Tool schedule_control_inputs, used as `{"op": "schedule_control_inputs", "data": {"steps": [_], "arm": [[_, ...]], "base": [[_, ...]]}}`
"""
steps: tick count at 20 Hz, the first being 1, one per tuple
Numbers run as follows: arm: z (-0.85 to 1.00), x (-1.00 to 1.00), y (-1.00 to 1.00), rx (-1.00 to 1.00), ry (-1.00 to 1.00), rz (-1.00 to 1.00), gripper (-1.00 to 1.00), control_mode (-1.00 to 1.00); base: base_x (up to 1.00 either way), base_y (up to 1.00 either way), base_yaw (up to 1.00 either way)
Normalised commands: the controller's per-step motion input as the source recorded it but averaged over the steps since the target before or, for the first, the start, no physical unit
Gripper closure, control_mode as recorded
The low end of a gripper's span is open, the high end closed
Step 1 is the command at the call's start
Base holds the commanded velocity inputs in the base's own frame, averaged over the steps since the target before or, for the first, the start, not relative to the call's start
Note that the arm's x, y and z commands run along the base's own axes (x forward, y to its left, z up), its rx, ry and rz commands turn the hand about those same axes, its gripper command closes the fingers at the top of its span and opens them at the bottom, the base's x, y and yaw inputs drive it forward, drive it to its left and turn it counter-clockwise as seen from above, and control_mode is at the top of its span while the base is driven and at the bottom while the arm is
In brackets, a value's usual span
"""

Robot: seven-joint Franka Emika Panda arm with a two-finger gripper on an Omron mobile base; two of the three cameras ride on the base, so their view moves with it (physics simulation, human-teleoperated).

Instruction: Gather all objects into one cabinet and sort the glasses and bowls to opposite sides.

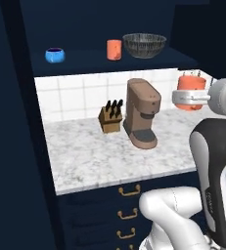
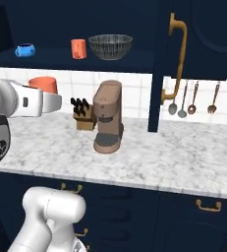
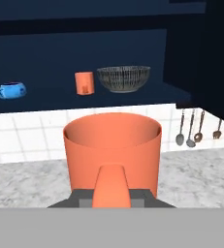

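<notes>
We carry a cup [image 3: 111,152] clenched in the end effector [image 1: 185,97], above the table [image 1: 100,156], since it belongs on the shelf [image 1: 85,62] beside the other cup [image 1: 114,50], apart from both bowls.

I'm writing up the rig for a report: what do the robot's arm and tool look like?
The arm is glossy white, made of rounded tube-like segments, with dark grey to black panels at the joints. One dark joint cover carries a small pale round emblem. The tool is a flat light-grey block. No loose cables show.

White arm [image 1: 213,161] raised, forearm level, wrist reaching forward, jaws closed around an orange-red cup [image 3: 112,152]
</notes>
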Motion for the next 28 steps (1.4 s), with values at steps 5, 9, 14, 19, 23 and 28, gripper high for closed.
{"op": "schedule_control_inputs", "data": {"steps": [5,9,14,19,23,28], "arm": [[0.0,0.0,0.0,0.0,0.0,0.0,1.0,1.0],[0.0,0.0,0.0,0.0,0.0,0.0,1.0,1.0],[0.0,0.0,0.0,0.0,0.0,0.0,1.0,1.0],[0.02,0.0,0.25,0.0,0.0,0.0,1.0,-1.0],[0.24,0.0,0.5,0.0,-0.02,0.08,1.0,-1.0],[0.07,0.18,0.63,0.0,0.0,0.16,1.0,-1.0]], "base": [[0.57,0.07,0.05],[0.59,0.18,0.0],[0.37,0.12,0.0],[0.04,0.06,0.0],[0.0,0.0,0.0],[0.0,0.0,0.0]]}}
